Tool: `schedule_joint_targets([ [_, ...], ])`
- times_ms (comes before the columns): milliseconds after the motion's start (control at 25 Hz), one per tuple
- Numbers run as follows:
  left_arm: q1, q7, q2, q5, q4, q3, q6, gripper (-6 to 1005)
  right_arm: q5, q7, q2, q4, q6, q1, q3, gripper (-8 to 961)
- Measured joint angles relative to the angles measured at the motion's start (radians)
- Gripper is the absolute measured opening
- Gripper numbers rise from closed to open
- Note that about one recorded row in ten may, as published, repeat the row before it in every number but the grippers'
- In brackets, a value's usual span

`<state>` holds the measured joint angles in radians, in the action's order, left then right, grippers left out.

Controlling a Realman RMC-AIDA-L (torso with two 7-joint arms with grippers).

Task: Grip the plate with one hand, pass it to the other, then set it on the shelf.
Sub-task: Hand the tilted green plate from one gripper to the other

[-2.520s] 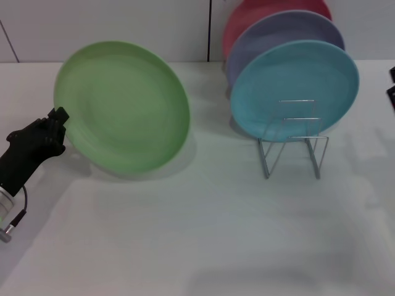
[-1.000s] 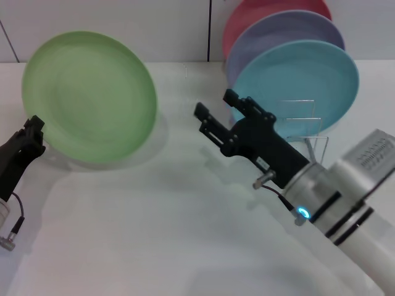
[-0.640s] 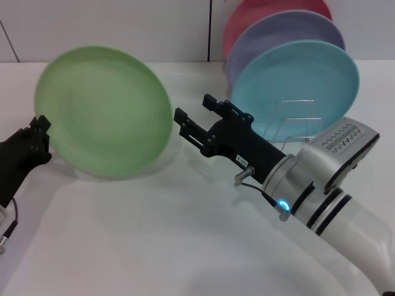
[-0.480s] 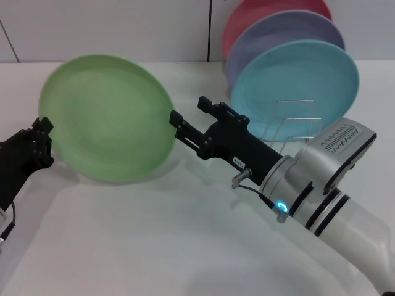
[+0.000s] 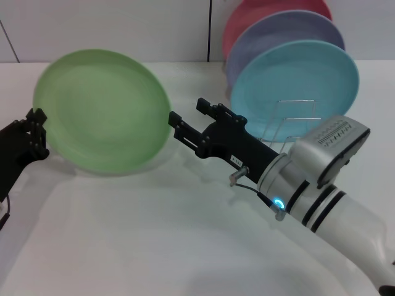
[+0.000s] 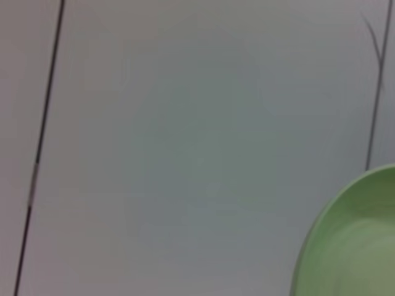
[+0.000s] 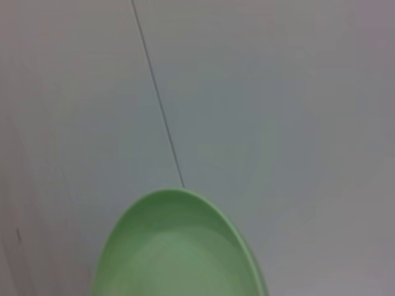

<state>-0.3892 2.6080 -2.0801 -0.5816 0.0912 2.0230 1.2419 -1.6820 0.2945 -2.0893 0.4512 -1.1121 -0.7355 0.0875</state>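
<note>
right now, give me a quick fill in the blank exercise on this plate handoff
1. The left gripper holds the ____ plate by its rim.
2. The right gripper reaches toward that plate with its fingers ____.
3. In the rack, the front plate is ____.
4. Behind the lavender plate stands a ____ one.

Missing words: green; open; blue; pink

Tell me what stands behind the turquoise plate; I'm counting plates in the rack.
Behind the turquoise plate stand a lavender plate and a pink-red one, only their upper edges showing. Anything farther back is hidden.
</note>
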Motion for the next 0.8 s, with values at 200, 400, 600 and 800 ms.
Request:
schedule_joint_targets([
  [200, -0.002, 0.0, 0.0, 0.0, 0.001, 0.022, -0.014, 40, -0.002, 0.0, 0.001, 0.001, 0.052, -0.018, -0.019, 701],
  [400, -0.006, 0.001, 0.0, 0.0, 0.001, 0.046, -0.037, 40, -0.034, 0.0, 0.001, 0.002, 0.072, -0.031, -0.037, 702],
  [600, -0.009, 0.002, 0.0, 0.0, 0.001, 0.05, -0.053, 41, -0.068, 0.0, 0.002, 0.002, 0.1, -0.045, -0.079, 702],
  [800, -0.01, 0.003, 0.0, 0.001, 0.0, 0.073, -0.054, 41, -0.07, 0.0, 0.002, -0.003, 0.13, -0.069, -0.088, 702],
])
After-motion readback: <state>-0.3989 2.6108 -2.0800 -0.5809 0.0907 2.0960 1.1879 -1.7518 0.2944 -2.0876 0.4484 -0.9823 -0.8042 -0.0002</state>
